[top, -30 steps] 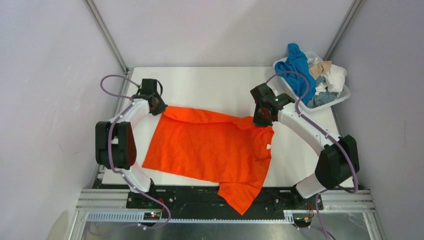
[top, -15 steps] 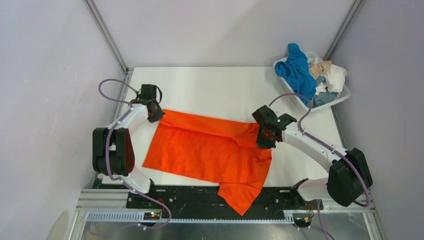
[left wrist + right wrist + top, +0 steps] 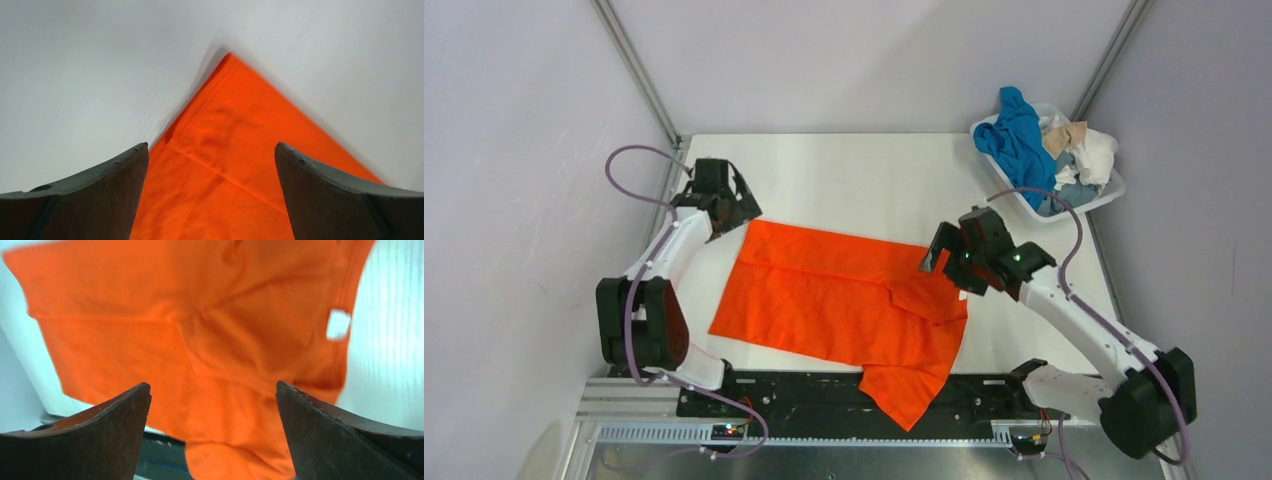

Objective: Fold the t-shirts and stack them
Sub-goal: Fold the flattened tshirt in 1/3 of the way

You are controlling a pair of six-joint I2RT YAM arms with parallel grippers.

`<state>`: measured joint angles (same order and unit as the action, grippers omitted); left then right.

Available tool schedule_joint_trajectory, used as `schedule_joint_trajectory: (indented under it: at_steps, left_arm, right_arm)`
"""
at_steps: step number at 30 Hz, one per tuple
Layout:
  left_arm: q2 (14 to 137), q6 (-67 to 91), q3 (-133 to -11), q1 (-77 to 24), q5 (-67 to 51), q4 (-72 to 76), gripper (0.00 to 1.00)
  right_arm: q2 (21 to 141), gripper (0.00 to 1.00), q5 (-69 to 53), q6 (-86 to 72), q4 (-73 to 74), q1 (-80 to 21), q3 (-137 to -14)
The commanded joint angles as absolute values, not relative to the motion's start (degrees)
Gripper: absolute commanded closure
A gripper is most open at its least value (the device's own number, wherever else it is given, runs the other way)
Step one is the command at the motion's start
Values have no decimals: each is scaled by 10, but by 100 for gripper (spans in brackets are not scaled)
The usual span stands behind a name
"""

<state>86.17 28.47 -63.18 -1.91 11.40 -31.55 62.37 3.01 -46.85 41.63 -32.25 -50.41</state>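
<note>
The left tool has its fingers spread and holds nothing; its wrist view shows it just above the far left corner of the orange shirt. The right tool is likewise spread and empty, hanging over the shirt's far right edge near the collar, with the cloth lying flat beneath it. Both seem to have let go so that the fold can settle on its own. The shirt lies across the middle of the tabletop, one sleeve drooping off the near edge. The other shirts sit heaped in the basket, well beyond the orange shirt's far right corner. A second ago both tools pinched the far edge. Since then that edge has been laid over the body as a folded strip, and both tools have opened, the left one lifting away.
</note>
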Motion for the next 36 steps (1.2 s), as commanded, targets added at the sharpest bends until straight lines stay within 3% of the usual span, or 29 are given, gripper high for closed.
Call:
schedule_joint_trajectory:
  at_steps: [1, 7, 13, 18, 21, 28, 36]
  left_arm:
    - [878, 290, -702, -37, 69, -305, 0]
    - [1009, 293, -761, -63, 15, -296, 0]
    - [1082, 309, -770, -59, 10, -282, 0]
    - [1090, 347, -711, -34, -57, -237, 0]
    - [1062, 362, -692, -31, -33, -230, 0]
    - [1070, 401, -665, -31, -58, -203, 0]
    - [1063, 452, -673, -30, -6, -189, 0]
  right_arm:
    - [700, 1, -107, -426, 252, -235, -498]
    - [886, 1, -108, -408, 169, -199, -562]
    - [977, 1, -62, -400, 157, -152, -572]
    - [995, 1, -58, -382, 190, -118, -559]
    - [983, 1, -25, -378, 218, -94, -556]
    - [997, 1, -103, -377, 163, -48, -551]
    - [1028, 1, -118, -358, 138, -21, -598]
